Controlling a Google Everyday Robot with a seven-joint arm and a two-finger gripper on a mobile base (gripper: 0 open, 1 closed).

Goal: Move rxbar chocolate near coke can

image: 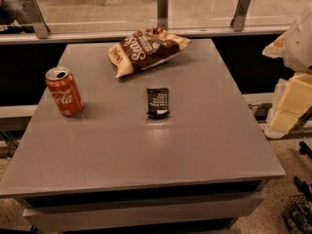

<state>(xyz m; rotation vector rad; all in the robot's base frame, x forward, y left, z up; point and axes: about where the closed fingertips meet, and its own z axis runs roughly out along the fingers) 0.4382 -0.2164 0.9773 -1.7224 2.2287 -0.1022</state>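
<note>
The rxbar chocolate [158, 102], a small flat black wrapper with white print, lies near the middle of the grey table [146, 150]. The coke can [64, 91], red with white script and an opened silver top, stands upright near the table's left edge, well to the left of the bar. My arm's white and cream segments [295, 82] are at the right edge of the view, beside the table. The gripper [302, 167] shows as open cream fingers at the right edge, off the table and far from both things.
A large brown chip bag [146, 48] lies at the back of the table, behind the bar. A glass railing with metal posts [162, 9] runs behind the table. A wire basket [297, 213] sits on the floor at the lower right.
</note>
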